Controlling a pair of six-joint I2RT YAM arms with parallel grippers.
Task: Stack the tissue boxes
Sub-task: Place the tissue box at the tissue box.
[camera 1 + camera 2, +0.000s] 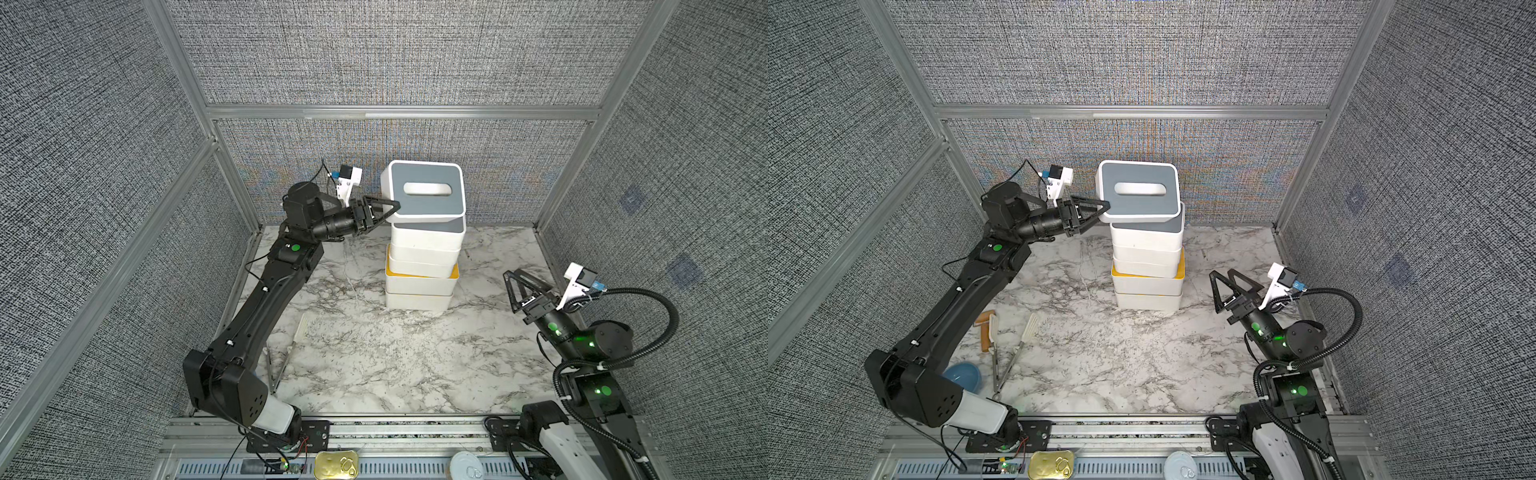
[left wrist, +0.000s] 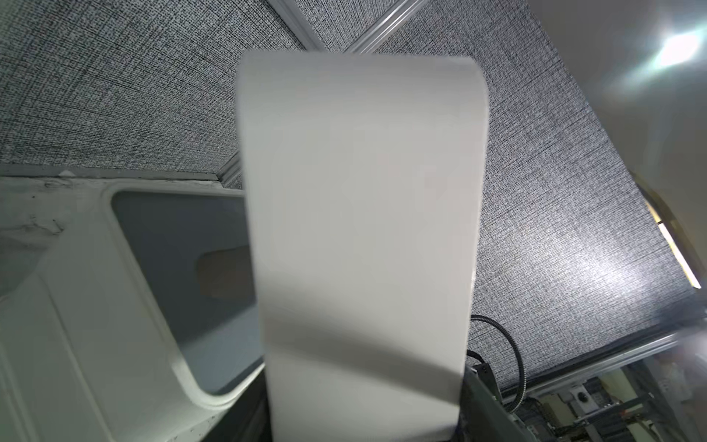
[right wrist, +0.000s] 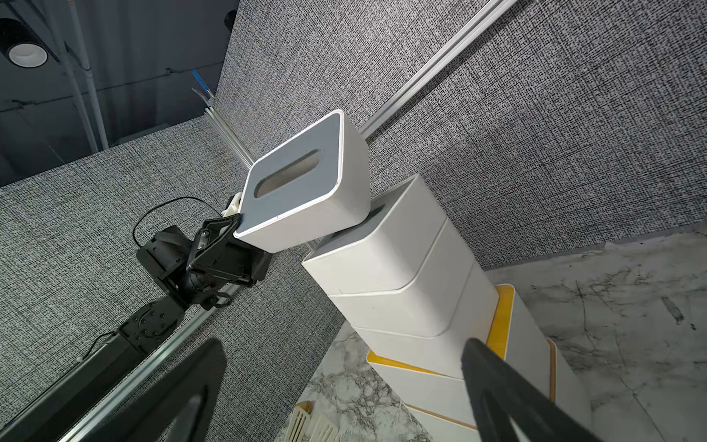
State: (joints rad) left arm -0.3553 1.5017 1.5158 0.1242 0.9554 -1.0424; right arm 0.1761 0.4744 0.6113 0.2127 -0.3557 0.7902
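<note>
Grey woven panels [image 1: 395,54] in metal framing close in a white marble-patterned table [image 1: 374,374]. Toward the back of it stands a stack of tissue boxes [image 1: 420,286], five white boxes high and none of them squarely lined up. A yellow lid [image 3: 502,313] peeks out partway down, and the uppermost of the five shows a sliver of grey lid [image 1: 451,226]. A sixth box [image 1: 424,189], grey-topped with an oval slot, sits up over the stack, tilted and shifted toward the left arm's side. From the right wrist view its far lower edge looks to be on or just above the box beneath; I cannot tell which. The left gripper [image 1: 395,210] is clamped on the edge of that sixth box, at the end nearest the arm. The right gripper [image 1: 513,274] is raised high at the right side of the table, well apart from the stack, its jaws spread wide. Down by the left arm's base lie a pair of tongs [image 1: 1013,357] and a blue bowl [image 1: 963,376], and a gold tin [image 1: 336,465] rests on the front rail.
</note>
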